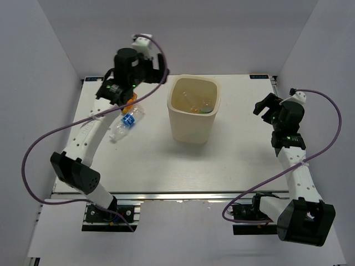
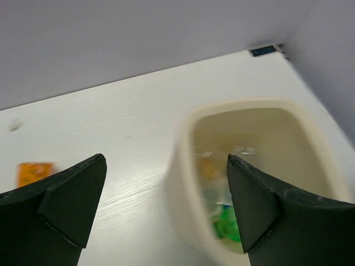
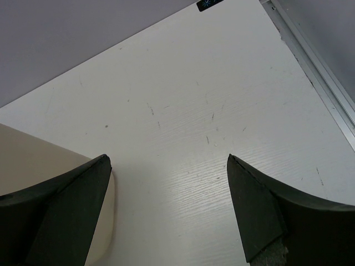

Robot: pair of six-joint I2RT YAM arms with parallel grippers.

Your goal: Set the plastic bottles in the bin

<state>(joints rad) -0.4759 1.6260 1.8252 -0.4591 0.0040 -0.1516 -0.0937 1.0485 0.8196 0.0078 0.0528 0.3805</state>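
Bin [image 1: 191, 126] stands mid-table [image 1: 233, 160] with plastic bottles [image 2: 224, 224] inside, green and orange showing among them. A clear bottle with a blue label [image 1: 126, 122] lies on the table to its left, under my left arm [image 1: 89, 133]. My left gripper [image 2: 166, 160] hangs left of the bin, jaws spread wide and empty; my right gripper [image 3: 167, 159], likewise wide open and empty, sits off to the bin's right.

We can read no words, numbers or brands anywhere. Left of the bin [image 1: 193, 111], a clear bottle [image 1: 123, 128] carries a blue label [image 1: 128, 119] whose print is too small for us. Beyond the bin, a dark sticker [image 2: 262, 50] at the table [image 1: 233, 160] edge shows only a pale blue mark.
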